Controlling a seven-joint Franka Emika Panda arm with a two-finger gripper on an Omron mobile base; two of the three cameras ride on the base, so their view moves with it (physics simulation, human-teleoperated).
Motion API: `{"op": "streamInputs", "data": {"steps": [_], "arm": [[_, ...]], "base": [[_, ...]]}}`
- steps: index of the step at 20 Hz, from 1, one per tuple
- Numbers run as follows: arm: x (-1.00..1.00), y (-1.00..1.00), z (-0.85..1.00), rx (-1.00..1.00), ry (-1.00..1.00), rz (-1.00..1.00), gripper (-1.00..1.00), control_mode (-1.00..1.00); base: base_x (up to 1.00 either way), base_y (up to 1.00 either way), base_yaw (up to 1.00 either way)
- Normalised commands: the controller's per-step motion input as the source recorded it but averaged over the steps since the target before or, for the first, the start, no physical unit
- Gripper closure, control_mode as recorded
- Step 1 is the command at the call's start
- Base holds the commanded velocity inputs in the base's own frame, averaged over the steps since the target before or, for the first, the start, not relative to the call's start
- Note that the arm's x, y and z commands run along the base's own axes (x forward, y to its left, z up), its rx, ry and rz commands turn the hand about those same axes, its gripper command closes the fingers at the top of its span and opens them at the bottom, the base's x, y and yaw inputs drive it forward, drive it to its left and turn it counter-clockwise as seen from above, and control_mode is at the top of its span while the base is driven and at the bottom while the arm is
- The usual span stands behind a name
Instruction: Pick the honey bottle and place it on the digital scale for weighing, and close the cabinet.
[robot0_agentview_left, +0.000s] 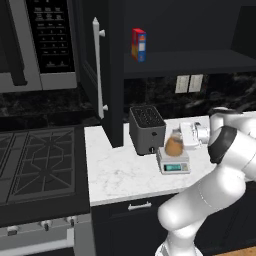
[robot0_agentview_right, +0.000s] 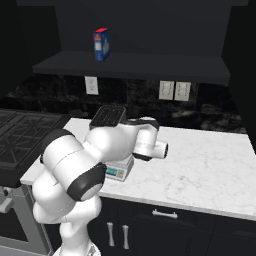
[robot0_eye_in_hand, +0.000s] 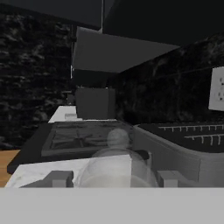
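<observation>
Home kitchen. I worked at a white marble counter (robot0_agentview_left: 120, 170); gas stove (robot0_agentview_left: 40, 160) and microwave (robot0_agentview_left: 40, 45) lay beyond my gripper (robot0_agentview_left: 186, 136), toaster (robot0_agentview_left: 146, 129) near it, black cabinet (robot0_agentview_left: 102, 70) overhead.

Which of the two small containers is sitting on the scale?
The amber honey bottle, resting on the digital scale; the red, blue and yellow box stands in the cabinet.

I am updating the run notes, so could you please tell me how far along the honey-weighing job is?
Done, by the look of it: the honey bottle already sits on the digital scale beside the toaster. In hand: the gripper is at the bottle, its fingers either side of it in the hand view; whether it has let go is unclear. Left: the cabinet door stands open and needs closing.
</observation>
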Motion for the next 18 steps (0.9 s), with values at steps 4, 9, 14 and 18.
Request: {"op": "streamInputs", "data": {"steps": [4,9,14,18], "arm": [[-0.07,0.04,0.00,0.00,0.05,0.00,1.00,-1.00],[0.20,0.01,-0.07,-0.03,-0.06,0.00,-1.00,-1.00],[0.01,-0.16,0.00,0.00,-0.05,0.00,-1.00,-1.00],[-0.19,-0.08,0.00,0.01,0.00,0.00,-1.00,-1.00]], "base": [[0.00,0.00,0.00],[0.00,0.00,0.00],[0.00,0.00,0.00],[0.00,0.00,0.00]]}}
